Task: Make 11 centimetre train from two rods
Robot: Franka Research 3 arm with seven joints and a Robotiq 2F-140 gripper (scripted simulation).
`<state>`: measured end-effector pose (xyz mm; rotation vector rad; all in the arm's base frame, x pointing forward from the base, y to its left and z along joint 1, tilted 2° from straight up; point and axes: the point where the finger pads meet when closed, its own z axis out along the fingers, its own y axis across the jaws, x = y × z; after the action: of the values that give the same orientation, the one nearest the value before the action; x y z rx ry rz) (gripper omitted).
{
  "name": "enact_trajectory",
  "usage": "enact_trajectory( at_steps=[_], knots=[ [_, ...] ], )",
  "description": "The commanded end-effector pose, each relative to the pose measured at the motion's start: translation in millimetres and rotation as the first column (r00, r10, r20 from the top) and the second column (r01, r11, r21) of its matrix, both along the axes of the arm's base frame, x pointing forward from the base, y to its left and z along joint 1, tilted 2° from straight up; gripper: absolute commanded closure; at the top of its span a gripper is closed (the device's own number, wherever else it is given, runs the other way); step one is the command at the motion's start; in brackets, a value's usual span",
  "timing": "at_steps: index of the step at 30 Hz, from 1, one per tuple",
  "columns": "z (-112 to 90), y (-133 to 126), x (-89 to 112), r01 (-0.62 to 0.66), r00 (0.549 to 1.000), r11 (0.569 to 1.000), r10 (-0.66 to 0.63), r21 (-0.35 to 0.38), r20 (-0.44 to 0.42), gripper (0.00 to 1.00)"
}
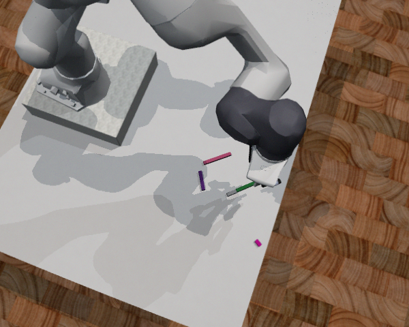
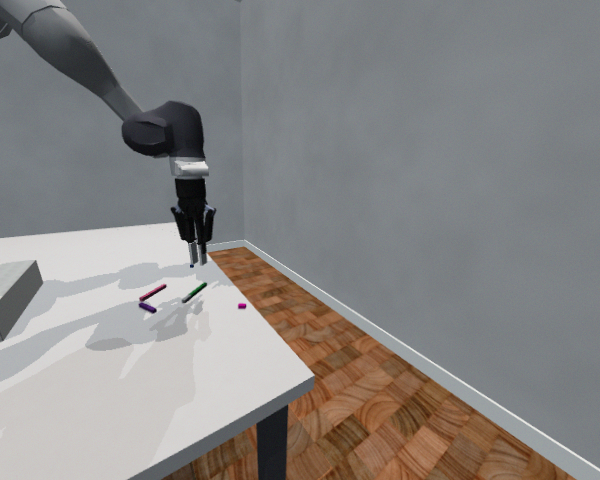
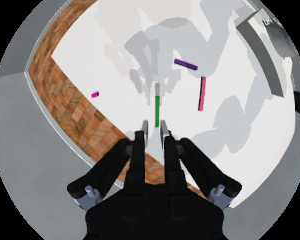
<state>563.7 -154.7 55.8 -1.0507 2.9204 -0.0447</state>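
Green rod (image 1: 245, 187) n grey rod (image 1: 231, 193) lie end to end on the table (image 1: 92, 218), looks like 11 done imo. Gripper (image 2: 197, 260) hangs above, fingers slightly apart, holding nothing. Best lift straight up, don't clip purple rod (image 1: 201, 180) or pink rod (image 1: 217, 158).

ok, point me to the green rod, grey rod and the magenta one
green rod (image 1: 245, 187), top view, mid-length
grey rod (image 1: 230, 193), top view, middle
magenta rod (image 1: 257, 242), top view, centre
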Motion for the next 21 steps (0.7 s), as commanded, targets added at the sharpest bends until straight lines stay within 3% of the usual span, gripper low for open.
enact_trajectory(
  at_steps=[1,2,3,21],
  knots=[
    [0.7,1.5,-6.3,0.011,1.0,1.0,-0.011,0.003,-0.019,0.77],
    [0.7,1.5,-6.3,0.011,1.0,1.0,-0.011,0.003,-0.019,0.77],
    [0.7,1.5,-6.3,0.011,1.0,1.0,-0.011,0.003,-0.019,0.0],
    [0.7,1.5,-6.3,0.011,1.0,1.0,-0.011,0.003,-0.019,0.0]
  ],
)
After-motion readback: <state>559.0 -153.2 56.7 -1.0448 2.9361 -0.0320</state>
